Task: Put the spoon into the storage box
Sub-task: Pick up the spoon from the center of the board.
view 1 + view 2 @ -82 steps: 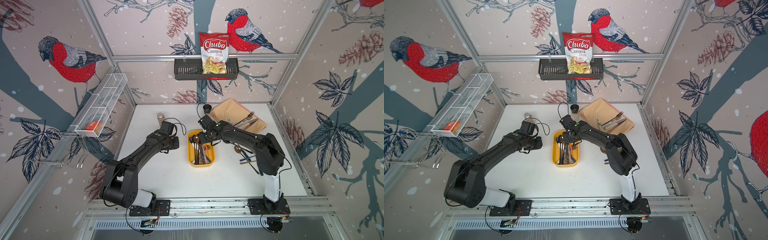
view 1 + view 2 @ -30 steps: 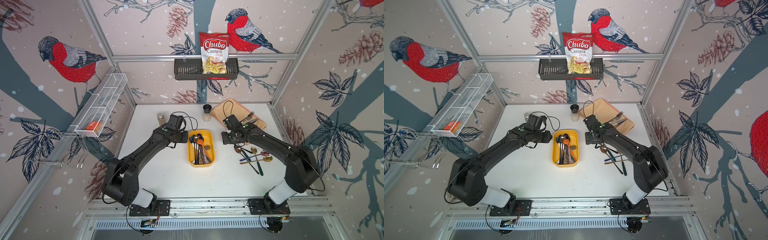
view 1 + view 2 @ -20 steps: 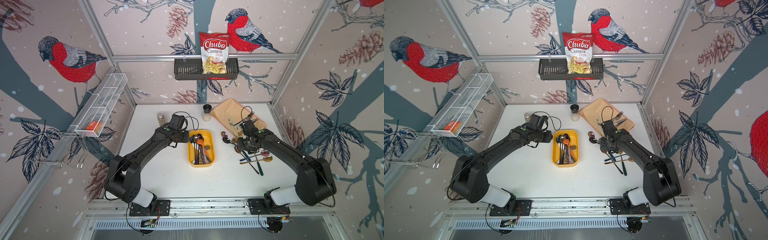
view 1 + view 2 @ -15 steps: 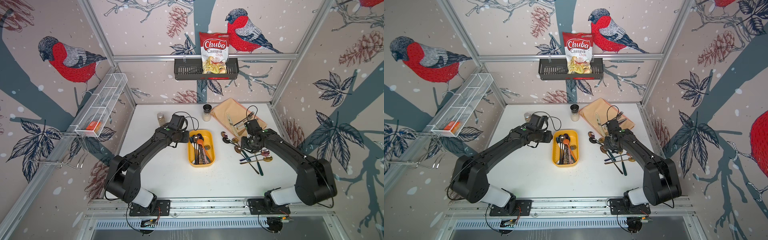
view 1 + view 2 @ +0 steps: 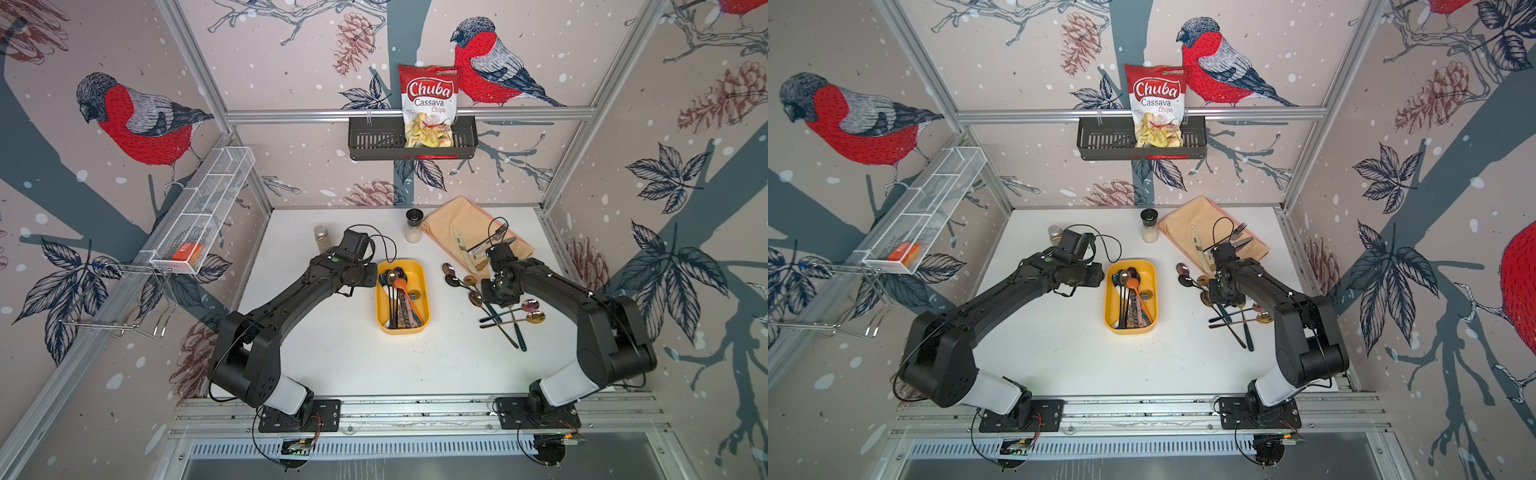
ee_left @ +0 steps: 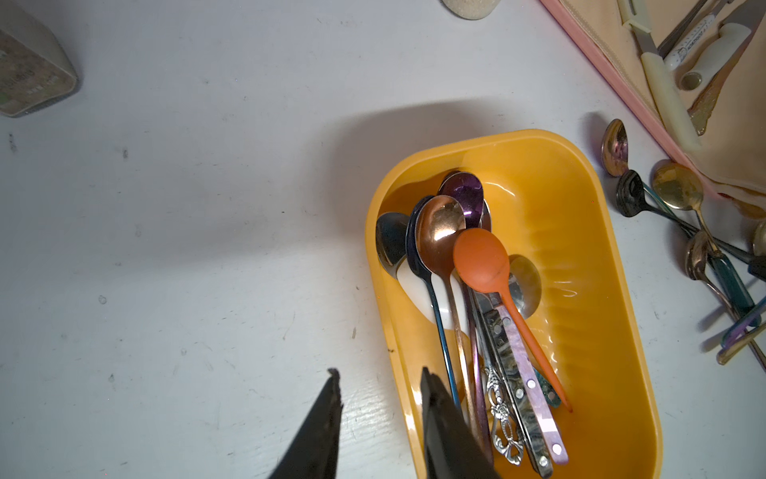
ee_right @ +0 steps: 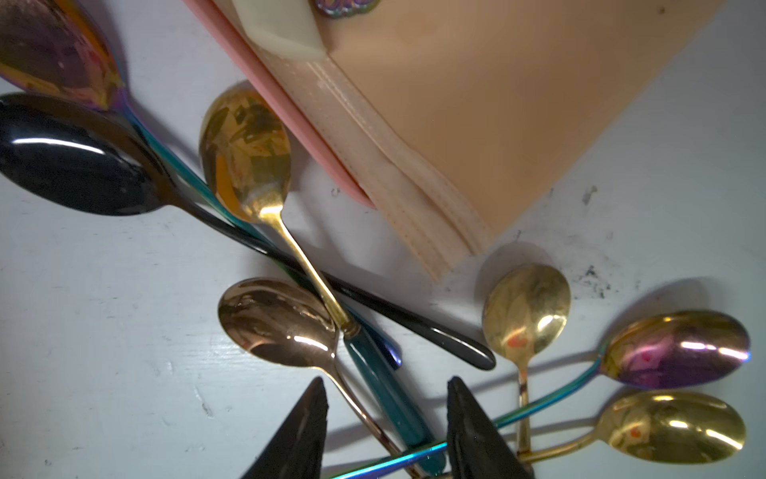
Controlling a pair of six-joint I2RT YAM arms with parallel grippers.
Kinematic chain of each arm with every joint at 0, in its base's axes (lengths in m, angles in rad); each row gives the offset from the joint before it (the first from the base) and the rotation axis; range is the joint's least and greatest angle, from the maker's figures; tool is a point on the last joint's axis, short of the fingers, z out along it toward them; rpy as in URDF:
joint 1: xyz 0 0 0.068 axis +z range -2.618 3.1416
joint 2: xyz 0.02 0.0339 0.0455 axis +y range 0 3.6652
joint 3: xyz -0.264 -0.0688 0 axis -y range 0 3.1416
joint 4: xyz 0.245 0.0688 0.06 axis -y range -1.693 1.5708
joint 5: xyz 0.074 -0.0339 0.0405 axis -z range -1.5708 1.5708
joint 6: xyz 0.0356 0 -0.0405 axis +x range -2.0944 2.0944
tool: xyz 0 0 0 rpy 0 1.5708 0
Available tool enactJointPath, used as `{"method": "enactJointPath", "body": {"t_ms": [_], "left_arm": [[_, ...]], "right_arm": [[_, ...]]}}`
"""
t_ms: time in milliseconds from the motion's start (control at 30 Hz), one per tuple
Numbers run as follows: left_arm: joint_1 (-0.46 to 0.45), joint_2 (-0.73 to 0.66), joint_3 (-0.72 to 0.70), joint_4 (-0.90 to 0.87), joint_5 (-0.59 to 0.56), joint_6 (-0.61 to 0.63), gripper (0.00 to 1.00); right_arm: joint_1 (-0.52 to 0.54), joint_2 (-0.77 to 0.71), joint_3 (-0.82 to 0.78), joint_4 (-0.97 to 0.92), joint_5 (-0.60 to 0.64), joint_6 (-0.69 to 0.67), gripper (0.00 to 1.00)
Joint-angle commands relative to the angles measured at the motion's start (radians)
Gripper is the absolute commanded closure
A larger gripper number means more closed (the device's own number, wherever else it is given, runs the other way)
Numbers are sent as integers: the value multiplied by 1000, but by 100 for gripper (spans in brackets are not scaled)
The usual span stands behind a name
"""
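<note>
Just beside the storage box (image 5: 403, 331), on the side of the right gripper (image 7: 385, 385), several loose spoons (image 5: 475, 298) lie tangled, none lifted yet. That gripper is unclenched, jaws straddling the handle of the teal-handled spoon (image 7: 369, 361). Over the box's rim the left gripper (image 6: 378, 371) hangs spread and empty. A bundle of spoons (image 6: 481, 265) already lies inside the box — roughly half the job, I judge, remains: grasp, carry, drop.

both arms (image 5: 289, 298) are matte black with white base shells (image 5: 286, 395), looped black cables (image 5: 388, 242) and screwed footplates (image 5: 299, 415).
</note>
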Motion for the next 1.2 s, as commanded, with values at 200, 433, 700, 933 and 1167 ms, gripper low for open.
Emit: {"method": "enactJointPath", "body": {"t_ms": [200, 433, 700, 933, 1167], "left_arm": [[1, 0, 5, -14, -19, 6, 65], [1, 0, 7, -20, -24, 2, 65], [0, 5, 13, -21, -25, -3, 65], [1, 6, 17, -26, -26, -2, 65], [1, 10, 22, -27, -27, 1, 65]], "right_arm": [[2, 59, -1, 25, -9, -37, 60], [2, 88, -2, 35, -20, -53, 64], [26, 108, -7, 40, -36, -70, 71], [54, 117, -3, 46, -38, -82, 77], [96, 121, 9, 47, -7, -87, 82]]}}
